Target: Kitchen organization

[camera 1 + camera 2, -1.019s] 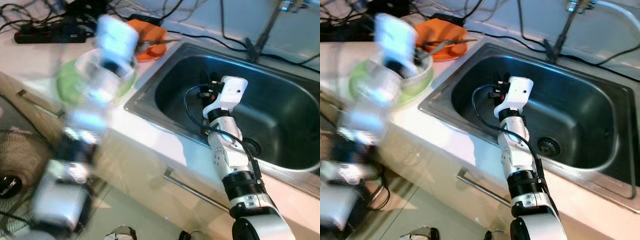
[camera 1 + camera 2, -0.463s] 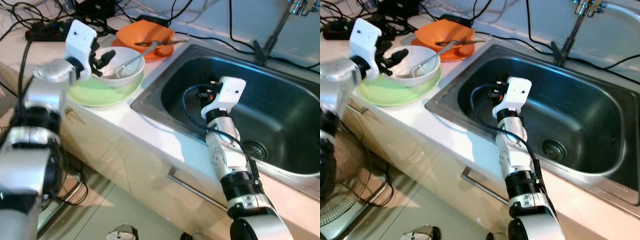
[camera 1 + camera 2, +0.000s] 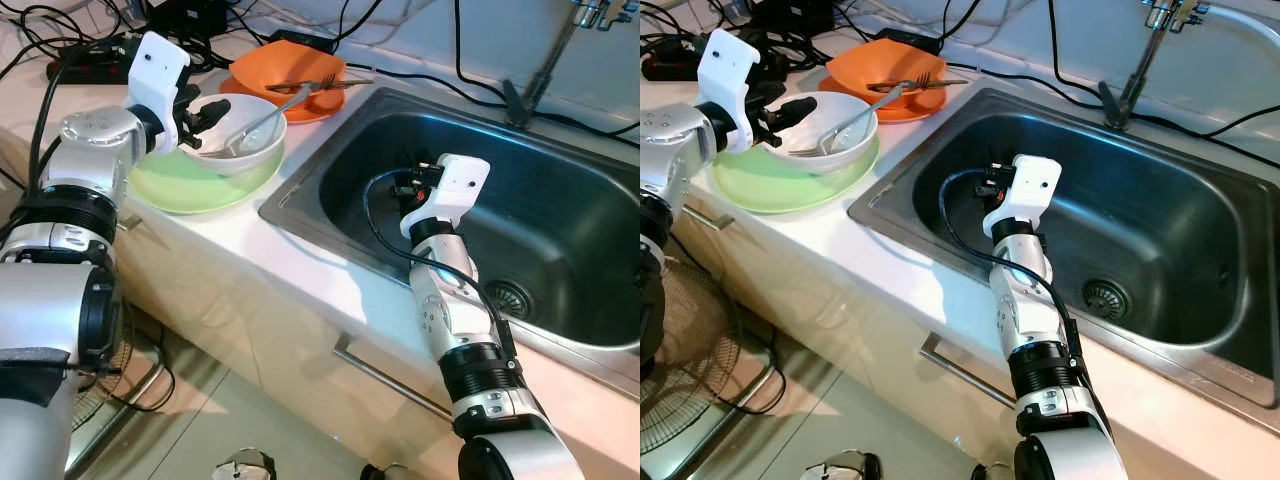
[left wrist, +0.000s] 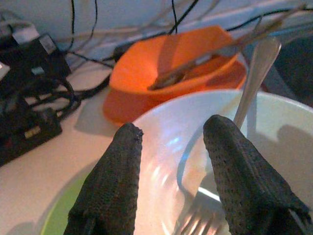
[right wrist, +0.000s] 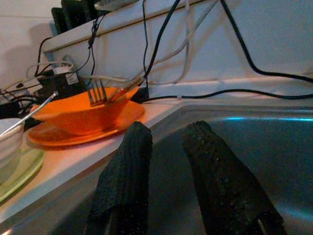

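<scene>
A white bowl with a fork in it stands on a green plate on the counter left of the sink. My left gripper is open at the bowl's left rim; in the left wrist view its fingers spread above the rim of the white bowl. Behind it an orange bowl holding a fork and chopsticks rests on an orange plate. Down in the steel sink, my right gripper is open and holds nothing.
A power strip and tangled black cables lie along the back of the counter. The faucet rises behind the sink, whose drain is at the bottom right. A cabinet handle and a floor fan are below the counter edge.
My left arm swung down from a blur in front of the plate to the white bowl's rim and has settled there. The right arm stayed in the sink.
</scene>
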Robot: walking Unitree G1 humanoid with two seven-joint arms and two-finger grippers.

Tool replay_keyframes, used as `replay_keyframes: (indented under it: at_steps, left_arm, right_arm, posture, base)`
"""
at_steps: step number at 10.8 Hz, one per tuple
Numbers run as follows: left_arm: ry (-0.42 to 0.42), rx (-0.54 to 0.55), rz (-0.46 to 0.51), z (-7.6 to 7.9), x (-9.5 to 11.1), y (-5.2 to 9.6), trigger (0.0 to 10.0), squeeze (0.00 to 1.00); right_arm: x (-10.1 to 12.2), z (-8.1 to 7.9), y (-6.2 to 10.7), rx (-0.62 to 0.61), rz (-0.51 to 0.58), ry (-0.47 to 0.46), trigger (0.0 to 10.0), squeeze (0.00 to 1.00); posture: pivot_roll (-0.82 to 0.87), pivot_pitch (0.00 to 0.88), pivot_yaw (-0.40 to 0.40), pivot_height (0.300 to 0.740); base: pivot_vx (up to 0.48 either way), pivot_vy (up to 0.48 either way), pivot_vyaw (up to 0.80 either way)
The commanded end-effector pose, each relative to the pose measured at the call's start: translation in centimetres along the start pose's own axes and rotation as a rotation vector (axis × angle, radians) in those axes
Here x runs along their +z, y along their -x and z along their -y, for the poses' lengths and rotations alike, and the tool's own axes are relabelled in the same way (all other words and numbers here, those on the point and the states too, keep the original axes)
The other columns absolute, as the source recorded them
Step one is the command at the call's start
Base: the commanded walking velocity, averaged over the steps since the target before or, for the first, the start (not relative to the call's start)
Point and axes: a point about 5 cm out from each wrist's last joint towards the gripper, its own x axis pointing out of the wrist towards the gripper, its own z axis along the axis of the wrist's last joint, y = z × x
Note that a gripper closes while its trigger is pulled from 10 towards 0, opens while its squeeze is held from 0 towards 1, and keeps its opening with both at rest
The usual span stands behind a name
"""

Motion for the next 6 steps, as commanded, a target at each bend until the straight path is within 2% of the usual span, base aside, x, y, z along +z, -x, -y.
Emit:
replay_keyframes:
  at_steps: [1,2,4,5,6]
  left_arm:
    - [-0.013,0.016,0.096,0.1,2.2,-0.4,10.0,0.00]
    - [-0.002,0.044,0.219,1.2,3.1,-0.9,10.0,0.00]
    - [0.055,0.081,0.365,5.3,1.0,-1.2,10.0,0.00]
    - [0.095,0.129,0.399,7.0,-0.2,-1.0,10.0,0.00]
    - [0.124,0.167,0.414,8.1,-0.9,-0.8,10.0,0.00]
  right_arm:
    - [0.2,0.3,0.1,-0.014,0.000,0.005,10.0,0.00]
    - [0.1,0.4,0.2,-0.018,-0.001,0.005,10.0,0.00]
    - [0.2,0.3,0.3,-0.020,0.008,-0.004,10.0,0.00]
    - [0.3,0.3,0.4,-0.017,0.010,-0.004,10.0,0.00]
    - [0.2,0.3,0.4,-0.018,0.007,-0.004,10.0,0.00]
  posture:
    - [0.07,0.058,0.004,0.740]
    - [0.07,0.075,0.006,0.740]
    - [0.06,0.084,0.000,0.740]
    - [0.07,0.095,-0.006,0.740]
    - [0.07,0.098,-0.007,0.740]
  base:
    - [0.000,0.000,0.00]
    - [0.000,0.000,0.00]
    - [0.000,0.000,0.00]
    - [0.000,0.000,0.00]
    - [0.000,0.000,0.00]
